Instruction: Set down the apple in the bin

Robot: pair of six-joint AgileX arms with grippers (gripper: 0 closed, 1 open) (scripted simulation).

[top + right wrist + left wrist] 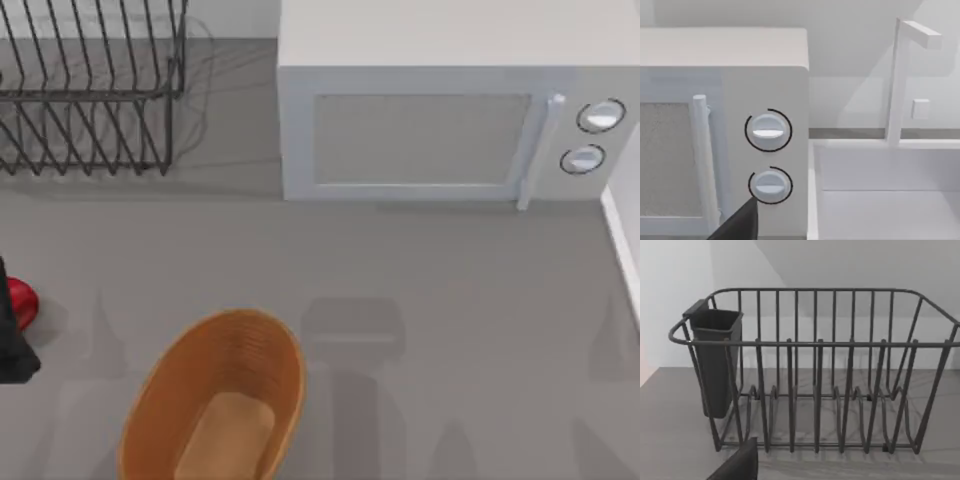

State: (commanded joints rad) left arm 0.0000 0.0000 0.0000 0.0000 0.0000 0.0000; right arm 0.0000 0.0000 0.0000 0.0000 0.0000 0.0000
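Claw news first: the left claw (10, 335) sits at the far left edge of the top view as a dark shape, right up against the apple (22, 302), and I cannot tell whether it is wide, narrow or gripping. A dark finger tip (737, 465) pokes in at the lower edge of the left wrist view, which looks across at the black wire dish rack (815, 375) with its dark cutlery cup (715, 360) hung on one end.

As for the right claw, one dark fingertip (737, 222) shows at the bottom of the right wrist view in front of the white microwave (725, 135), and nothing there tells its opening either. That arm looks parked.

Now the fruit: small, round, glossy bright red, half hidden behind the dark claw at the middle-left edge of the top view, resting on the grey worktop (450, 300) as far as I can see. The bin (165, 400) is the oval orange-brown wicker basket at the lower centre-left of the frame, with a paler tan floor and nothing in it. It lies near the apple, down and to the right of it, but apart.

By my reading this is the pick-up step, with the apple well outside the bin. The next move calls for a firm hold on that slick little ball, a lift high enough to pass over the woven rim, a short carry down-right, then a low release over the tan floor so it does not roll.
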